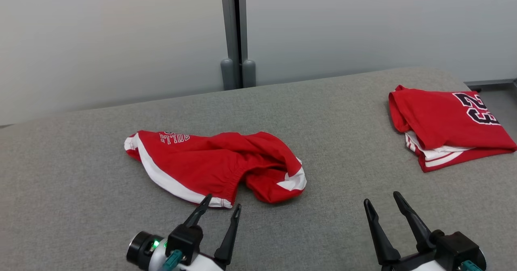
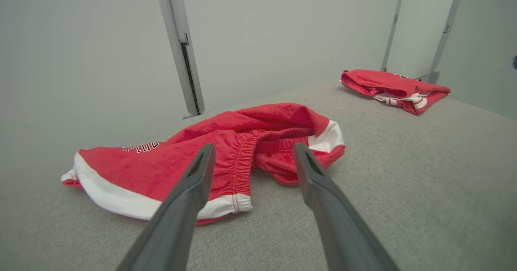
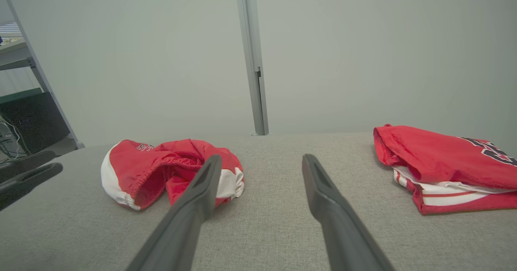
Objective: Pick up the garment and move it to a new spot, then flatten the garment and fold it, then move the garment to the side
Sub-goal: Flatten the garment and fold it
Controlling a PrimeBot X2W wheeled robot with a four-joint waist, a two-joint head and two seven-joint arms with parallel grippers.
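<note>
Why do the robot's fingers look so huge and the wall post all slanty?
Left wrist view: the wide-angle lens sits right behind the left gripper, so it looms large and the wall post leans. Right wrist view: same for the right gripper. Head view: soft, even light, faint shadow under the crumpled red shorts.

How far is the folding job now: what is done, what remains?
Done: one folded jersey lies at the right. In hand: nothing; the left gripper and right gripper are open and empty, the left near the crumpled shorts. Left: lift the shorts, move, flatten, fold, set aside.
</note>
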